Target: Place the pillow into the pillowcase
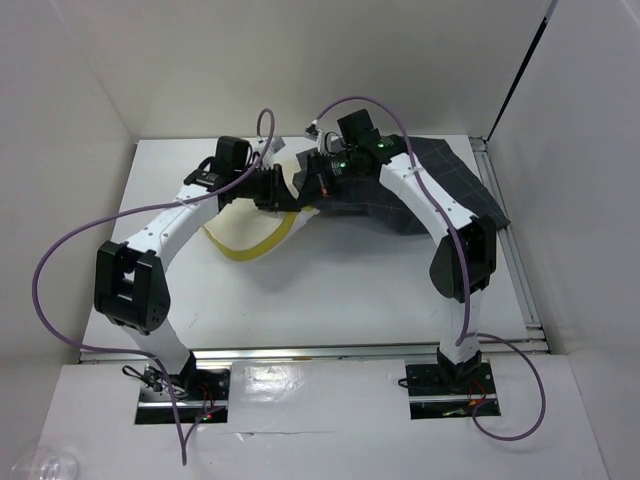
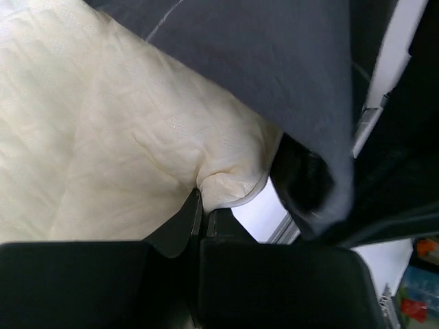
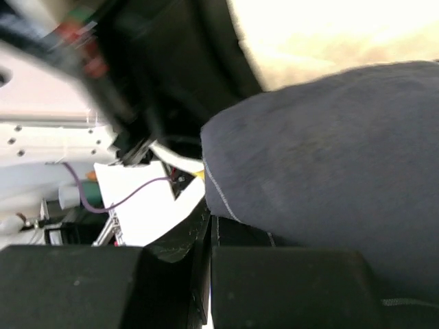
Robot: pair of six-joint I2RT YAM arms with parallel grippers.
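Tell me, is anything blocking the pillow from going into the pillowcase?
Nothing I can see. The left hand pinches a corner of the pillow, and the right hand pinches the pillowcase, which already lies over part of the pillow.

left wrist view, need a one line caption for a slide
Left claw pinching a corner of the cream pillow, the dark pillowcase draped over its top edge.

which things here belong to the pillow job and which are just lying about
Job: pillow; pillowcase; left gripper, pinching the pillow's corner; right gripper, shut on the pillowcase edge.
Lying about: clear plastic object, near left corner; coloured bits, too blurred to name.
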